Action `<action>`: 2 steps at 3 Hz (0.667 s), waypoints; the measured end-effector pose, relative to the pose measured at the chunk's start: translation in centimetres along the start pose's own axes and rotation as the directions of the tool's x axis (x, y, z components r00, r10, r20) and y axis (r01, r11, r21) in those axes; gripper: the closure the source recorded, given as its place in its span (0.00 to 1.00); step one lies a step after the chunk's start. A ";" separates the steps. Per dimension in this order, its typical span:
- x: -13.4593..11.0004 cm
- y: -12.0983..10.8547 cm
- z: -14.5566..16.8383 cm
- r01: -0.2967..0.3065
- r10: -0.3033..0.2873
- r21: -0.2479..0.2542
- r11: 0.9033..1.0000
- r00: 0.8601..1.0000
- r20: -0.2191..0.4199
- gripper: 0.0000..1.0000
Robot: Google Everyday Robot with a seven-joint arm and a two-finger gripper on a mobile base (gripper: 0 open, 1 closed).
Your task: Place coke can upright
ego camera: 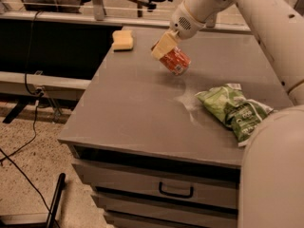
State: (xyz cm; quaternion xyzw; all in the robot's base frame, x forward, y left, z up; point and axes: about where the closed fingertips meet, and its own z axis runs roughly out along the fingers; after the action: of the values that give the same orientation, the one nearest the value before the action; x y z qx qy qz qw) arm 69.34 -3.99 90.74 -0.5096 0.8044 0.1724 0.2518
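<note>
Clearly, the single camera view shows the gripper (166,50) over the far middle of the grey table (128,113), its pale fingers (163,44) pinched around the upper end of the coke can (176,61). The can sits directly below and slightly right of the fingers, touching them. It looks to be held just clear of the tabletop, though whether its lower edge brushes the surface is hard to say.

The can's long axis is tilted. It runs from the gripped end at upper left down to a silver end facing lower right, toward the camera. It is neither flat nor upright.

A green chip bag (232,109) lies near the right edge, well apart from the can, and a yellow sponge (123,40) rests at the far left corner.

By my reading, the coming move turns on that tilt: the wrist has to rotate the can more upright while lifting it higher off the table, still held. Releasing while it leans would likely tip it over.
</note>
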 end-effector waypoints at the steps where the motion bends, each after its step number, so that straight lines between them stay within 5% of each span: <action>1: -1.3 1.1 -4.7 0.044 -0.016 -0.082 0.996 0.948 0.319 1.00; 2: -2.2 2.0 -8.7 0.133 -0.094 -0.034 0.991 0.837 0.540 1.00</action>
State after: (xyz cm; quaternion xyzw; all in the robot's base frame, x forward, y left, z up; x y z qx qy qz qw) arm 66.33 -6.15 99.15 -0.4963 0.6638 0.3210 0.4583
